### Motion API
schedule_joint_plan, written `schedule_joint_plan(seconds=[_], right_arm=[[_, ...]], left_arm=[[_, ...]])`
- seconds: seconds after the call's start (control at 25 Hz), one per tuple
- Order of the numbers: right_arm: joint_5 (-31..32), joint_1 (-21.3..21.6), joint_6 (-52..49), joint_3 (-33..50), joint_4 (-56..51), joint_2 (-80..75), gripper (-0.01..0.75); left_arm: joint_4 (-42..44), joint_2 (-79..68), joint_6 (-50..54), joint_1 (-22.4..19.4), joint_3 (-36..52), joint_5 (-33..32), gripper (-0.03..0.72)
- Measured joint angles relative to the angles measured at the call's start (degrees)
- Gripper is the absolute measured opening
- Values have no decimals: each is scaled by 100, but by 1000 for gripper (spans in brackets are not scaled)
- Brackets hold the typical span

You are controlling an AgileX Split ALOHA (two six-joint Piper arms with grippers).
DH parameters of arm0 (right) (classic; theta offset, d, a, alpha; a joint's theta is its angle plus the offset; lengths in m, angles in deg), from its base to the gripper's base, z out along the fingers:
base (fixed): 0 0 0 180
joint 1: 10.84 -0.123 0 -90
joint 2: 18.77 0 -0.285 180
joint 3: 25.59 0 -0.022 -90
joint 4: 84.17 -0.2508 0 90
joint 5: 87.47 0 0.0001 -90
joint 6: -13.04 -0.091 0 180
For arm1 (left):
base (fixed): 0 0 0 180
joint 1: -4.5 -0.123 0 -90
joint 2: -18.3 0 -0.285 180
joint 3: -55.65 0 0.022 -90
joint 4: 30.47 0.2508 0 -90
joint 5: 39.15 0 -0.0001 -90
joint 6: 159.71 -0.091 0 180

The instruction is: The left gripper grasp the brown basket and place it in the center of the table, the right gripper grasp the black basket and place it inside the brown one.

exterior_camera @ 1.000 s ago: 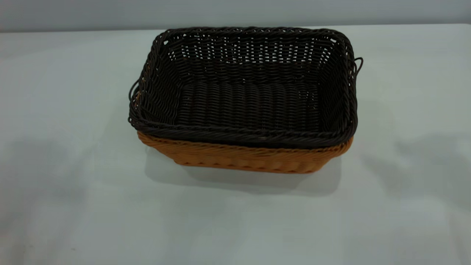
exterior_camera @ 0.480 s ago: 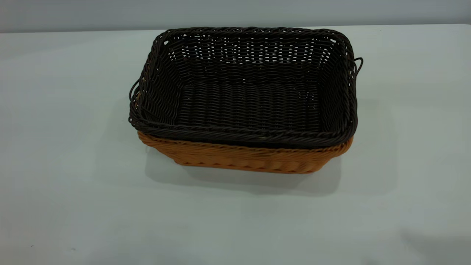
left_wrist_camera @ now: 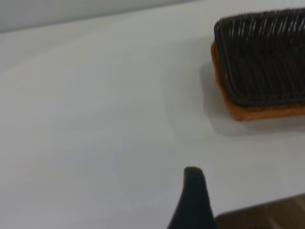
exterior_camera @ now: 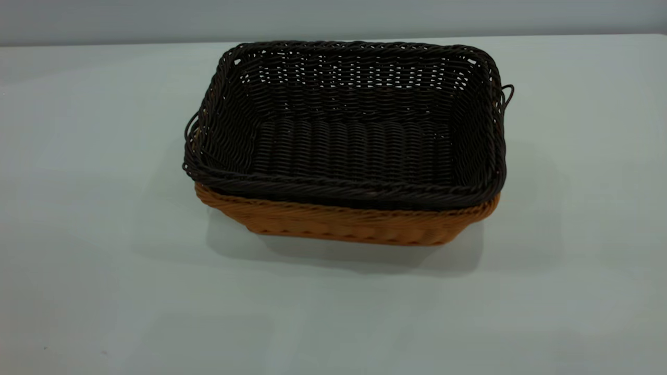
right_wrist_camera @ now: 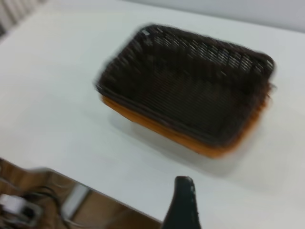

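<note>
The black basket point(exterior_camera: 346, 125) sits nested inside the brown basket point(exterior_camera: 349, 224) near the middle of the white table point(exterior_camera: 104, 234). Only the brown basket's near wall and rim show beneath it. Both baskets also show in the left wrist view point(left_wrist_camera: 264, 57) and in the right wrist view point(right_wrist_camera: 190, 90). Neither gripper is in the exterior view. Of my left gripper only one dark finger point(left_wrist_camera: 193, 198) shows, well away from the baskets, holding nothing. Of my right gripper only one dark finger point(right_wrist_camera: 182, 202) shows, also away from the baskets and empty.
The table's edge, with brown floor beyond it, shows close to each gripper in the left wrist view point(left_wrist_camera: 267, 214) and in the right wrist view point(right_wrist_camera: 47, 200). A grey wall point(exterior_camera: 333, 18) runs behind the table.
The arm shadows on the table's left and right sides have gone out of the exterior view. The black basket's far rim has sunk slightly lower into the brown basket.
</note>
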Motion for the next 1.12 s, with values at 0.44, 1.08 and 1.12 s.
schedule_joint_plan(seconds=[0.44,1.08,1.12], right_arm=[[-543,-883,-981,648,2014,955,551],[-718,-974,-1821,763,2769,1112,551],[-718,-974,-1821,769,2764,1112,551]], left_arm=[[28,17,-294,0,834,0,534],[184,17,-280,0,1607,340,534],[184,17,-275,0,1611,346,534]])
